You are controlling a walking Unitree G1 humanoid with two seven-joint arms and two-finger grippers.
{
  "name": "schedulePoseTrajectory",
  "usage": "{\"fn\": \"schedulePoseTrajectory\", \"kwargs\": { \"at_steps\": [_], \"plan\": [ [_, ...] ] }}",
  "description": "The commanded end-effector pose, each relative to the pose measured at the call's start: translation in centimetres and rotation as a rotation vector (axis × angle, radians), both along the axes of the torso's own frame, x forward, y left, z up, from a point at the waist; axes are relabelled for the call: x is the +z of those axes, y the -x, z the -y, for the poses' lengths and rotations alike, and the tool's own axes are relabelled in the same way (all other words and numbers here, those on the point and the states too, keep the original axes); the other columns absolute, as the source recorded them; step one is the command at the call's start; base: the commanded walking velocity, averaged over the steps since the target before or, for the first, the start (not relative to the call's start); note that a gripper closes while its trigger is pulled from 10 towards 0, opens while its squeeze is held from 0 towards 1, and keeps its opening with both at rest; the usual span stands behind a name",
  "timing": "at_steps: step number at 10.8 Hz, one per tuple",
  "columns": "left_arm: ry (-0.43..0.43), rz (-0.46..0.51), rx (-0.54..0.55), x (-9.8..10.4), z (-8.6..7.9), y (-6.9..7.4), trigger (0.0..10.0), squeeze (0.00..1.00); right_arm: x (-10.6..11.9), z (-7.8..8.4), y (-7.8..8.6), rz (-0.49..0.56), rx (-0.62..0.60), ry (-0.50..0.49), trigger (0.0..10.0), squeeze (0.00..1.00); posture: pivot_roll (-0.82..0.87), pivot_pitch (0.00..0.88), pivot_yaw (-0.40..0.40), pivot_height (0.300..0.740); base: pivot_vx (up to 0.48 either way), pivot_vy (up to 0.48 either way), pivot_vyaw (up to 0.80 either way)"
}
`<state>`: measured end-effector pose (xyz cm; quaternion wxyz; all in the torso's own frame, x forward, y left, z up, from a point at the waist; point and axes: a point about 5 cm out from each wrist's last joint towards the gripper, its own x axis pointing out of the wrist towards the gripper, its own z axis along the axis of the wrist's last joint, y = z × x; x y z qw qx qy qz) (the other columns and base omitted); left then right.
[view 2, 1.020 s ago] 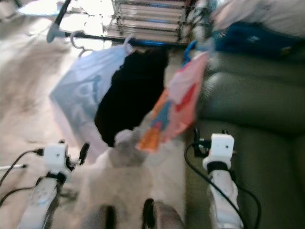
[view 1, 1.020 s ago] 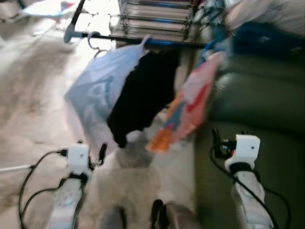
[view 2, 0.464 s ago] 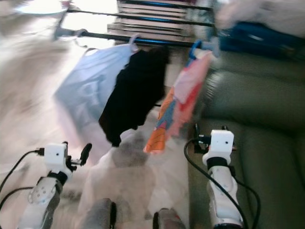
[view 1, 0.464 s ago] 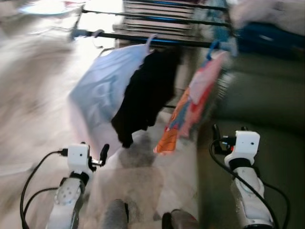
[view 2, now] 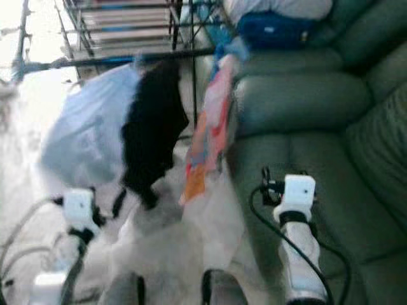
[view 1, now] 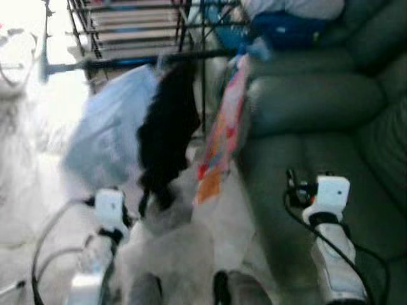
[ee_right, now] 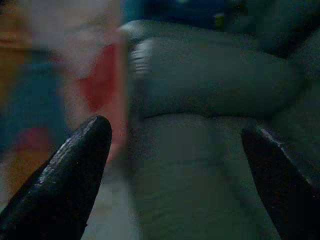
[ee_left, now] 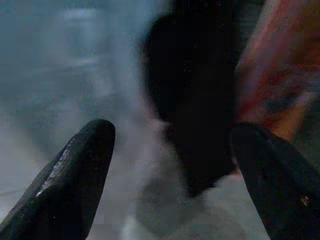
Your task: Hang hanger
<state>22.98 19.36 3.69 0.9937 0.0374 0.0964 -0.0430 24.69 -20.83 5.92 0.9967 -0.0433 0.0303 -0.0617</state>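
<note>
A dark rail (view 1: 127, 62) carries three hung garments: a light blue one (view 1: 105, 136), a black one (view 1: 166, 133) and a pink-and-orange one (view 1: 219, 140). The picture is blurred, so I cannot make out the hangers. My left gripper (view 1: 130, 203) is held low in front of the black garment, open and holding nothing (ee_left: 170, 150). Over the sofa seat my right gripper (view 1: 305, 181) is open too, with nothing between its fingers (ee_right: 175, 145). In the right wrist view the pink-and-orange garment (ee_right: 60, 85) hangs beside the sofa.
A dark green sofa (view 1: 318, 108) takes up the right side, with a blue bag (view 1: 286, 28) on its arm. A wire shelf rack (view 1: 133, 19) stands behind the rail. Pale floor (view 1: 38, 165) lies to the left. My feet (view 1: 184, 292) are below.
The whole picture has shifted: the camera has swung to the right, so more of the sofa is in view. Both arms keep the same pose, with their grippers open.
</note>
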Motion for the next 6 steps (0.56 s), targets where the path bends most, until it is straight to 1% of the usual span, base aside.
{"fn": "schedulePoseTrajectory", "kwargs": {
  "at_steps": [1, 2, 4, 6],
  "plan": [
    [-0.027, -0.011, 0.024, -0.29, -0.44, 0.53, 10.0, 0.00, 0.09, -0.31, -0.03, 0.006, 0.011, 0.000, 10.0, 0.00, 0.01, 0.173, -0.047, 0.740, 0.000, 0.000, 0.00],
    [-0.044, -0.003, 0.020, -0.24, -0.43, 0.62, 10.0, 0.00, -0.12, -0.51, 0.20, 0.001, 0.016, -0.004, 10.0, 0.00, 0.01, 0.171, -0.048, 0.740, 0.000, 0.000, 0.00],
    [-0.030, 0.019, 0.038, -0.07, -0.53, 0.57, 10.0, 0.00, -0.41, -0.55, 0.50, -0.008, 0.018, -0.003, 10.0, 0.00, 0.02, 0.163, -0.051, 0.740, 0.000, 0.000, 0.00],
    [-0.029, 0.022, 0.054, 0.01, -0.62, 0.37, 10.0, 0.00, -0.41, -0.55, 0.37, -0.009, 0.020, 0.000, 10.0, 0.00, 0.02, 0.155, -0.051, 0.740, 0.000, 0.000, 0.00]
  ]
}}
